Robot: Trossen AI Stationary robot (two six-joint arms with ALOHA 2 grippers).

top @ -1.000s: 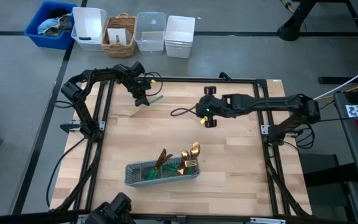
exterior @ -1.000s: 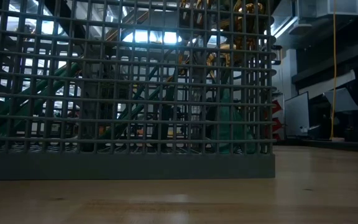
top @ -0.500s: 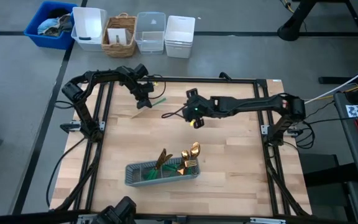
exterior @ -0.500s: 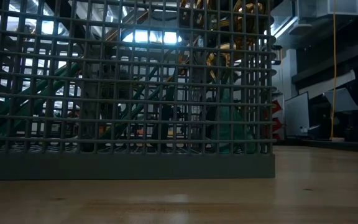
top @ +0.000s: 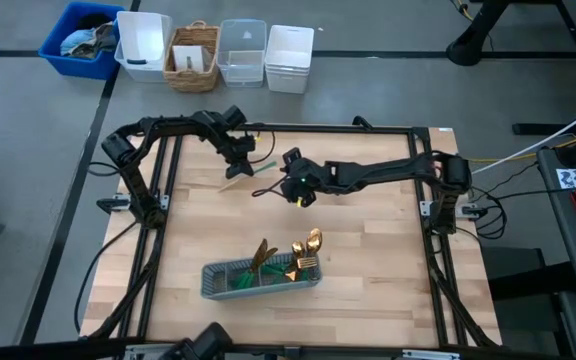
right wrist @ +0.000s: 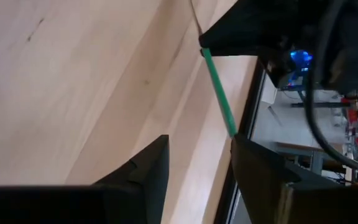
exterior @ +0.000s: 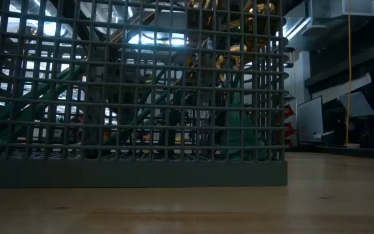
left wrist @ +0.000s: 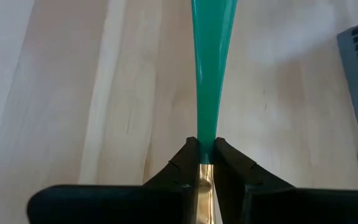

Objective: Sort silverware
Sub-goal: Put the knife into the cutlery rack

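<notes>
My left pincer (left wrist: 205, 163) is clamped on a green-handled piece of silverware (left wrist: 211, 74) near the table's (top: 368, 300) far edge; my right pincer (right wrist: 197, 165) is partly open, empty, just beside it.

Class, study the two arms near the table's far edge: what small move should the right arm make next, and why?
Probably ease the open right claw forward around the teal handle and close. The left claw is shut on that utensil's gold end, offering the handle, which lies just ahead of the right claw's fingers, not yet between them.
</notes>
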